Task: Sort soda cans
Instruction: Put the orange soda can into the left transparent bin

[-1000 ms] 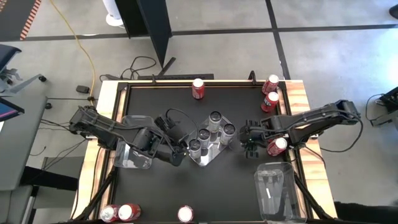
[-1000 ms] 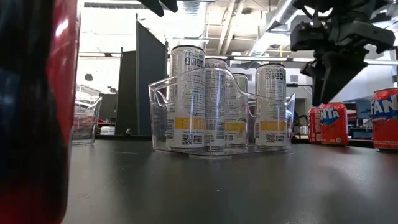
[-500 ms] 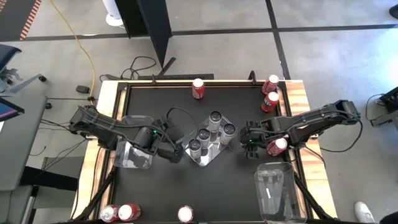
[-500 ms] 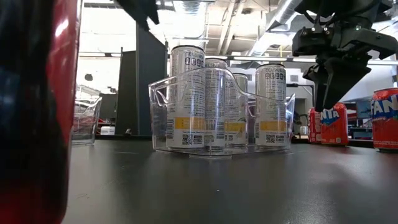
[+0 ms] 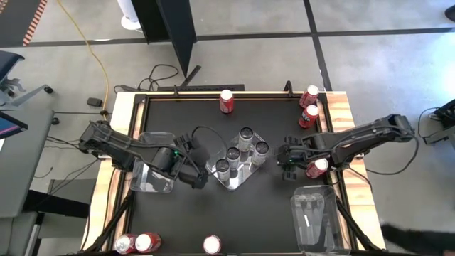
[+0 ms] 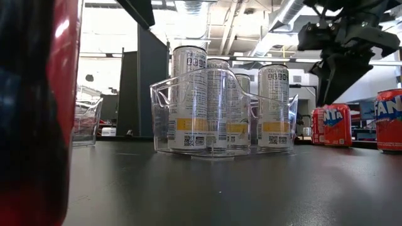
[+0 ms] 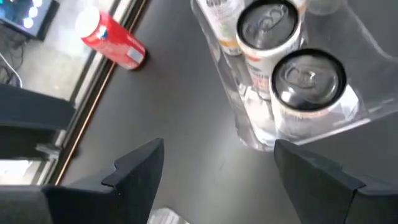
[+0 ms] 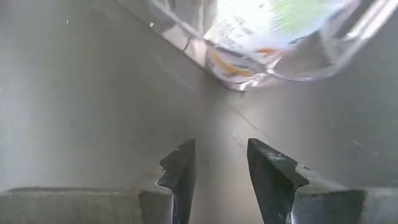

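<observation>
Silver cans (image 5: 238, 153) are standing in the middle tray (image 5: 237, 178); red cans (image 5: 307, 104) are sitting scattered at the table (image 5: 249, 220) edges. Both hands are hanging empty, fingers apart: left hand (image 5: 200, 178) beside the tray, right hand (image 5: 286, 169) touching-close to a red can (image 5: 318, 166). Risk: the right hand could knock that can over.

Red can (image 6: 34, 107), perhaps, blurred and edge-cropped
</observation>
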You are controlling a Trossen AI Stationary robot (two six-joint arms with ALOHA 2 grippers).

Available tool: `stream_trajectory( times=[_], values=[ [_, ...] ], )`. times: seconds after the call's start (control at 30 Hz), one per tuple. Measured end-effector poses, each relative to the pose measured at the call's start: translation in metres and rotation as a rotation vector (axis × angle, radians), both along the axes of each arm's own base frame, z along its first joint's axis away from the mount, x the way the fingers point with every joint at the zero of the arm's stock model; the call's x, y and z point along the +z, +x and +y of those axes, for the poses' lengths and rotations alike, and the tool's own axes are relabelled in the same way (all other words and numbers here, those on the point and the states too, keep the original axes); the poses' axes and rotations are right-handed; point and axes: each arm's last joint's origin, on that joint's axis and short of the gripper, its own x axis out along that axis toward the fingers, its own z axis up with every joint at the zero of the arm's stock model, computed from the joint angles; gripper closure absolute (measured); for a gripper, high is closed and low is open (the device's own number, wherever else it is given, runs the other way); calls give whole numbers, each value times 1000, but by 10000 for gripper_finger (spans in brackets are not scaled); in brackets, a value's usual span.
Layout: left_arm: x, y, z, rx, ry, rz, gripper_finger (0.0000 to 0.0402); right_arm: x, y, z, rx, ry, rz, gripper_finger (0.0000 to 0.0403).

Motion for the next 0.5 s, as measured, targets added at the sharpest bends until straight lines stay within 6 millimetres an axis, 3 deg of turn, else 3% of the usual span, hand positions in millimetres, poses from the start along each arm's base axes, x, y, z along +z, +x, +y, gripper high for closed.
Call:
stream_trajectory(
  times=[0.23, 0.5],
  values=[
    [3, 7, -2, -42, 33, -52, 102, 27, -27, -3, -57, 35, -133, 242],
    [5, 10, 5, -40, 83, -58, 102, 43, -50, -8, -64, 43, -216, 242]
  ],
)
